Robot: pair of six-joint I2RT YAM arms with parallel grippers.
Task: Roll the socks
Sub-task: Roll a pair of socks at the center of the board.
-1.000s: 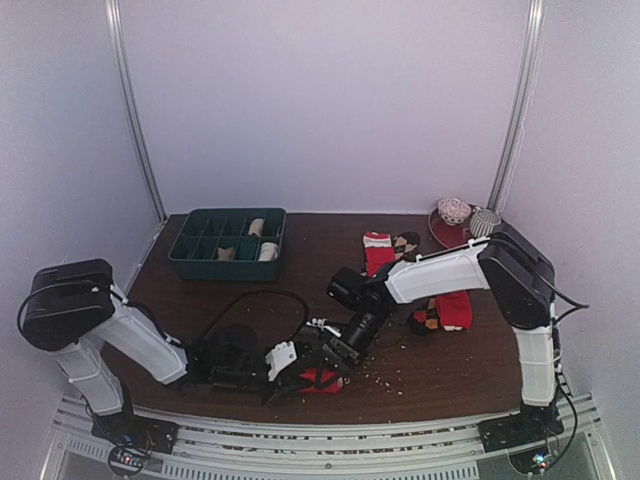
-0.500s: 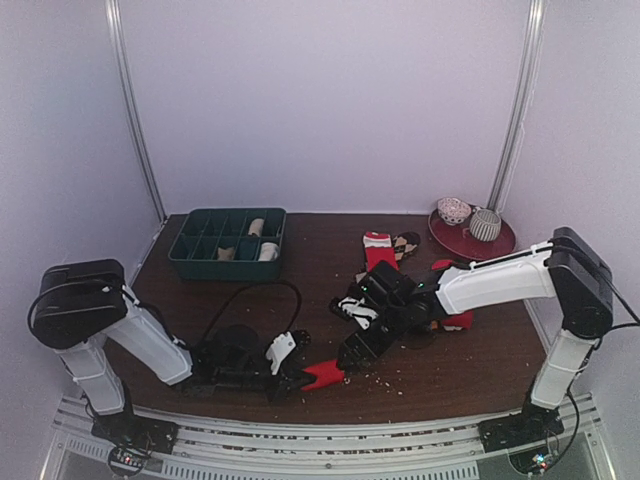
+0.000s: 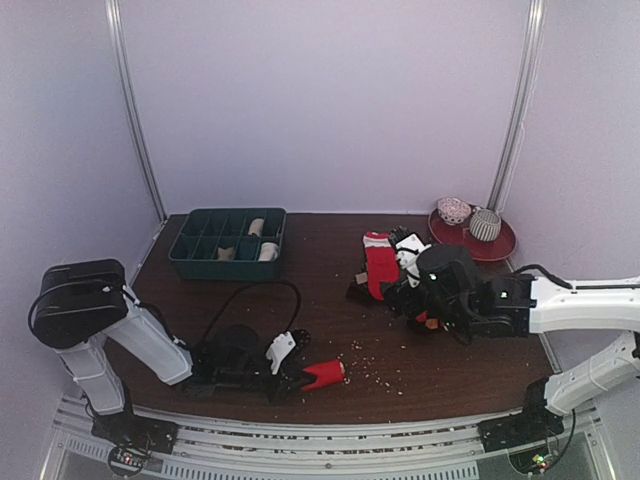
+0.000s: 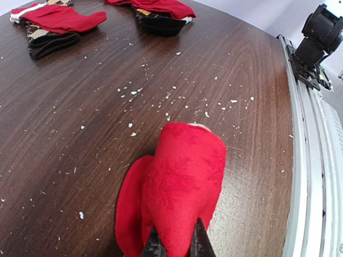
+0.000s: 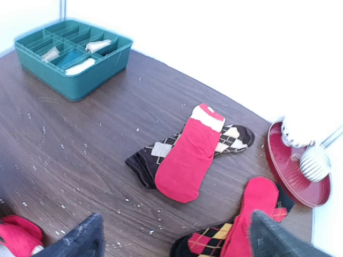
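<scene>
Since a second ago the right gripper (image 5: 174, 227) has left the front of the table (image 3: 200, 310) and swung back to its own side. Then it was down against the rolled red sock (image 3: 326, 374) beside the left gripper (image 4: 176, 247); half a second ago it was lifted just behind the roll, and now it hangs above the flat socks at the middle right. Its fingers (image 5: 80, 241) stand wide apart with nothing between them. The left gripper has hardly shifted: its jaws are still pinched narrow on the near end of the rolled red sock, which lies on the wood close to the front edge, where it was before. Below the right gripper a flat red sock (image 5: 187, 155) with a cream cuff lies across a brown diamond-patterned sock (image 5: 147, 160), touching it. Nearer the right arm a second red sock (image 5: 254, 206) lies over another diamond-patterned sock (image 5: 206, 238); from above the arm now covers most of this pair. The dark green tray (image 3: 225, 270) sits at the far left as before, with pale rolled socks (image 3: 257, 226) in three of its compartments. A red plate (image 3: 500, 248) in the far right corner carries a bowl and a cup. White specks (image 4: 166, 96) dot the wood between the roll and the flat socks
</scene>
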